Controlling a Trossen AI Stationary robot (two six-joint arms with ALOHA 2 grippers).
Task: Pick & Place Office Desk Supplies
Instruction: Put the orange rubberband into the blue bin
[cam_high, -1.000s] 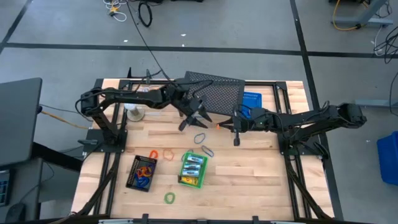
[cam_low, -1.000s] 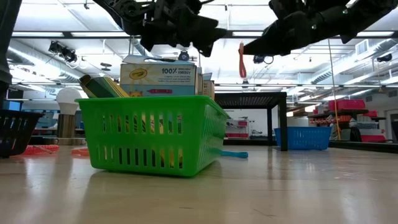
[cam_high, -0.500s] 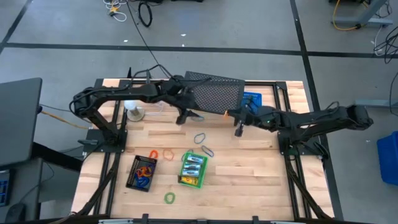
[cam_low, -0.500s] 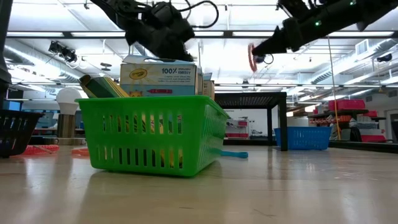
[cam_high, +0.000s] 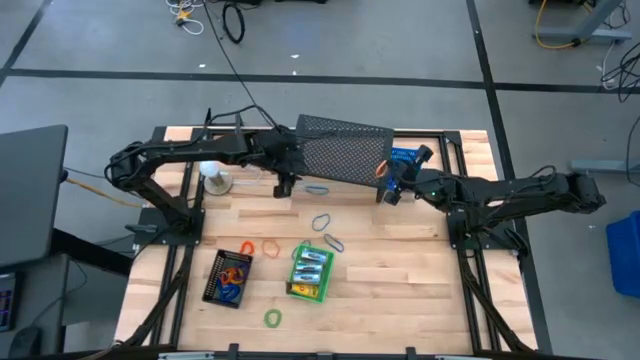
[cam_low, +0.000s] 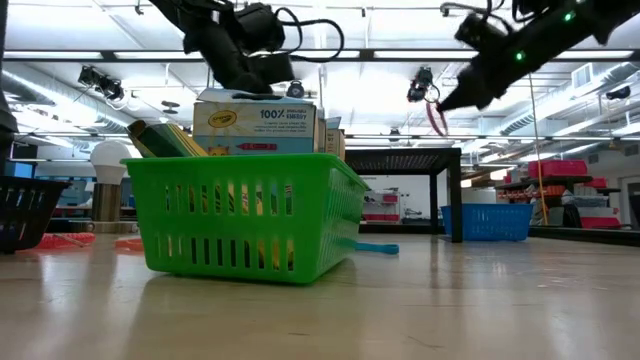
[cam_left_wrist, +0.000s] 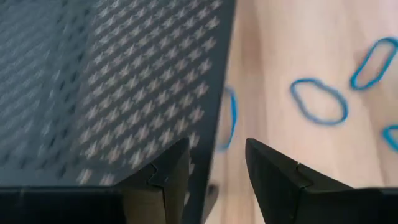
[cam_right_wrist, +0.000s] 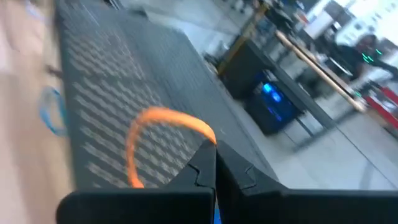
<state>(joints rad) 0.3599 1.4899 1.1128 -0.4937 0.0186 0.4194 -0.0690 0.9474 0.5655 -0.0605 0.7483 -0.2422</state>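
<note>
The left gripper (cam_high: 285, 184) hangs at ten o'clock on the table, at the edge of the black mesh tray (cam_high: 345, 150); its fingers stand apart and hold nothing. At six o'clock the green basket (cam_high: 310, 272) holds crayon boxes (cam_low: 255, 126), with blue loops (cam_high: 324, 224) beside it. At one o'clock the right gripper (cam_high: 384, 178) is clamped on an orange loop (cam_right_wrist: 161, 140) over the tray.
</note>
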